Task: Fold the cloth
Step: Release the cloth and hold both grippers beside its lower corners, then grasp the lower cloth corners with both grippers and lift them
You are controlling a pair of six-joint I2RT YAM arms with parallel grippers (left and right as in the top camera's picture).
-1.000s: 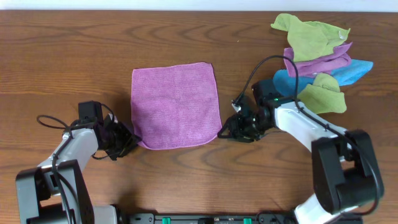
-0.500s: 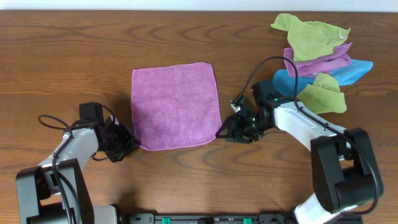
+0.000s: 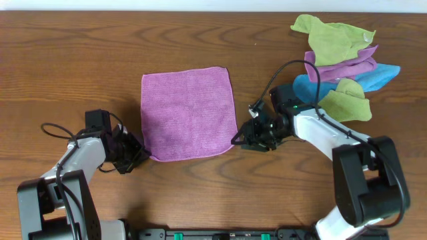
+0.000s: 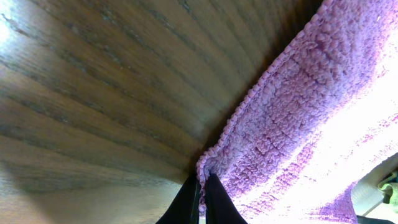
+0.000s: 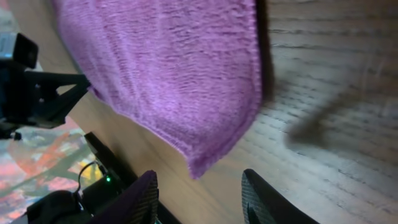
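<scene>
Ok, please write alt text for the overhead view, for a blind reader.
A square purple microfibre cloth lies flat on a brown wooden table, with the left gripper at its near-left corner and the right gripper at its near-right corner. Green, purple and blue cloths are piled at far right.

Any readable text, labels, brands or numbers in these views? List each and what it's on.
None. The cloth is plain purple with no print showing. The cloth pile and the table also carry no lettering, and neither wrist view shows any.
</scene>
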